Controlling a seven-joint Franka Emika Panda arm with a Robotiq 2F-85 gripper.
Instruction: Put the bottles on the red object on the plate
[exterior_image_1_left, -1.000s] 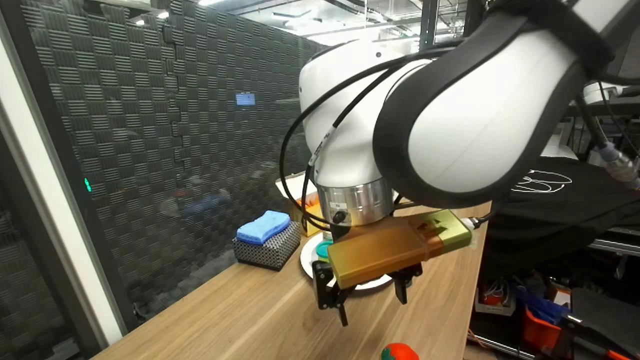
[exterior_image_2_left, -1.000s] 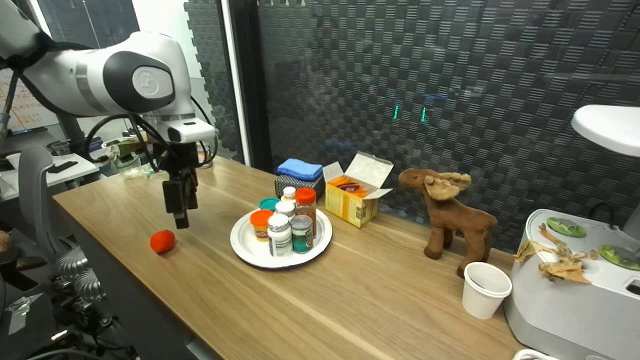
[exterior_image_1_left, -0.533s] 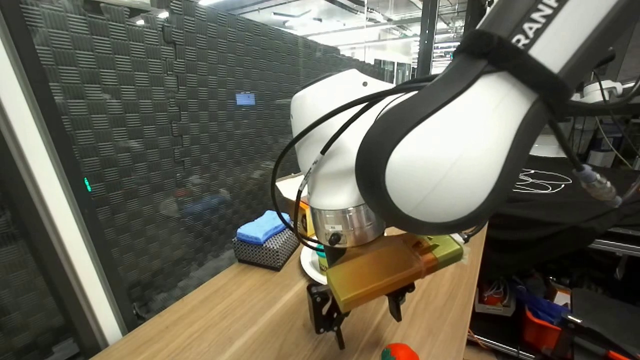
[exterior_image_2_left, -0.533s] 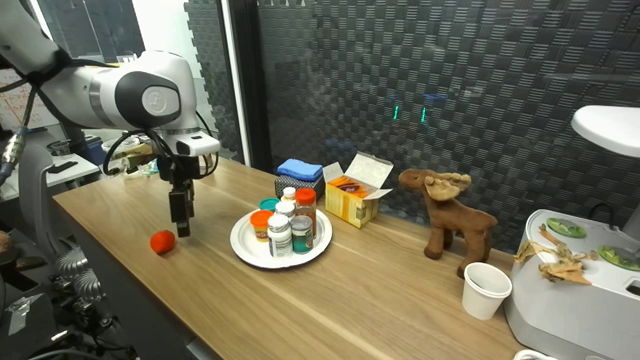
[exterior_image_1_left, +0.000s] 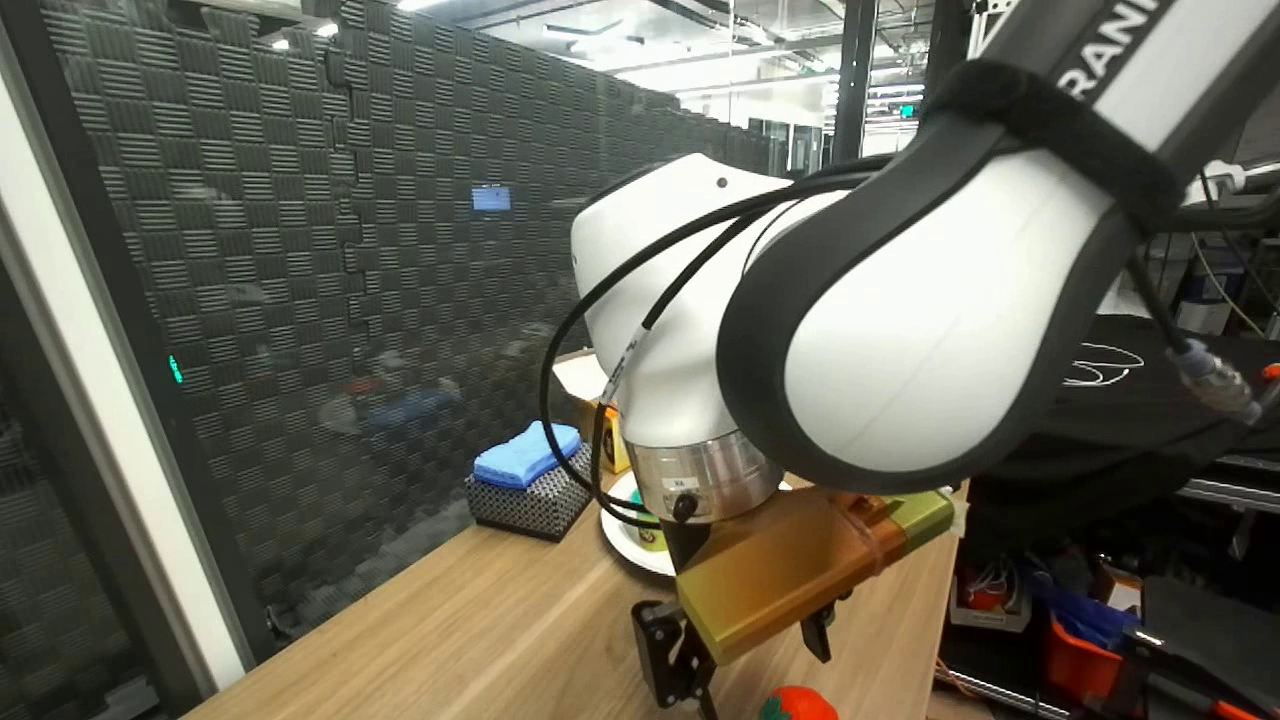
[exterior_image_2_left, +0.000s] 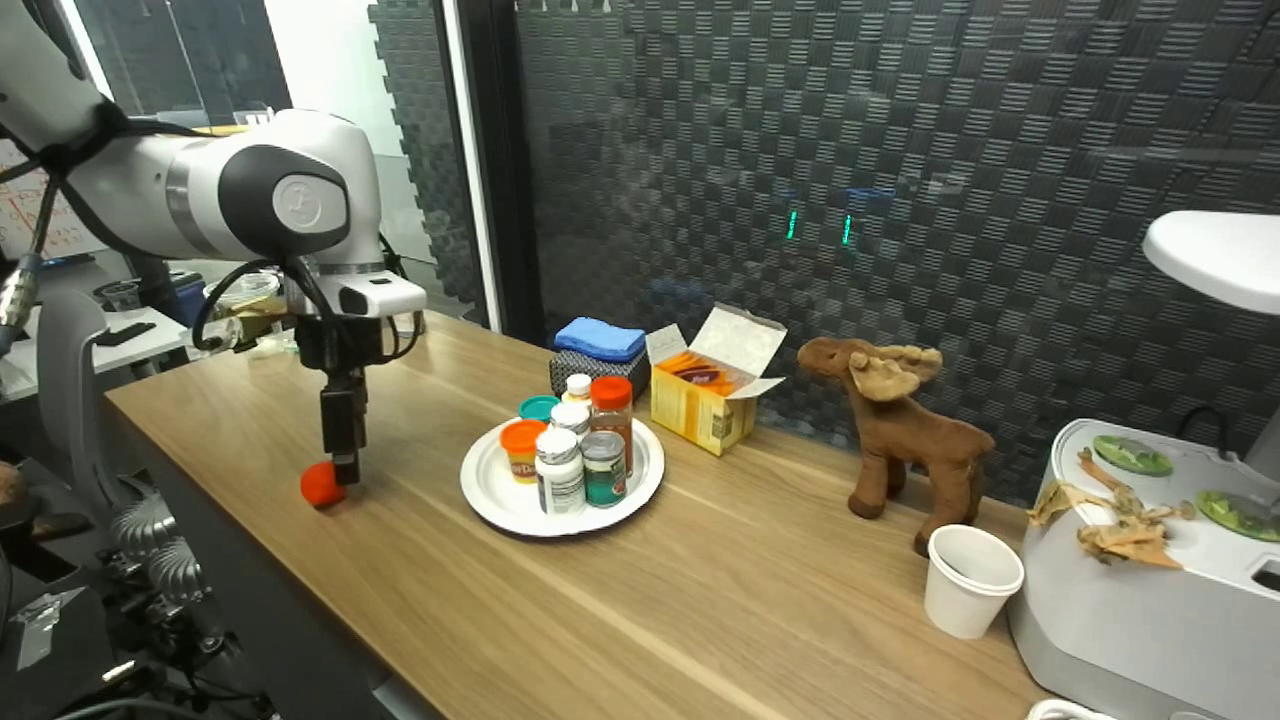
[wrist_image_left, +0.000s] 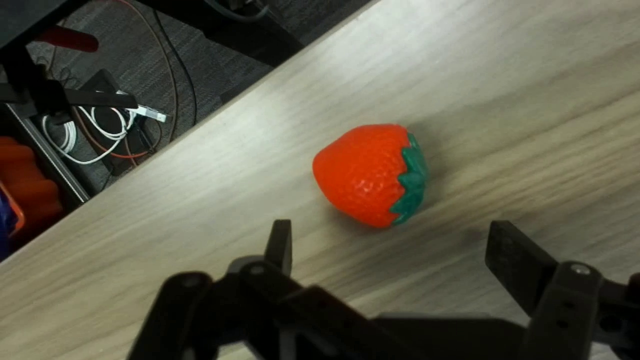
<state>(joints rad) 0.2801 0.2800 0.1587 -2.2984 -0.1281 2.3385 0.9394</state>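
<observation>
The red object is a toy strawberry (wrist_image_left: 367, 175) with a green leaf crown, lying on the wooden table. My gripper (wrist_image_left: 392, 240) stands open, its fingers (wrist_image_left: 517, 265) wide apart with nothing between them. In the wrist view the strawberry lies just beyond the fingertips. An exterior view has a finger covering one edge of the strawberry (exterior_image_2_left: 319, 485). The bottles stand together on the round white plate (exterior_image_2_left: 492, 490): white bottles (exterior_image_2_left: 560, 478), a red-capped spice jar (exterior_image_2_left: 612, 395), a green jar with grey lid (exterior_image_2_left: 604, 475), plus orange-lidded (exterior_image_2_left: 522, 440) and teal-lidded (exterior_image_2_left: 538, 408) tubs.
Behind the plate are a blue cloth (exterior_image_2_left: 600, 338) on a dark patterned box and an open yellow carton (exterior_image_2_left: 700, 410). Farther along stand a plush moose (exterior_image_2_left: 900, 430), white paper cups (exterior_image_2_left: 970, 580) and a grey appliance (exterior_image_2_left: 1150, 600). The table edge (wrist_image_left: 200, 127) runs close to the strawberry.
The open gripper has come down and lately shifted sideways to the strawberry, so a finger now overlaps it in an exterior view. The bottles and plate have not moved.
</observation>
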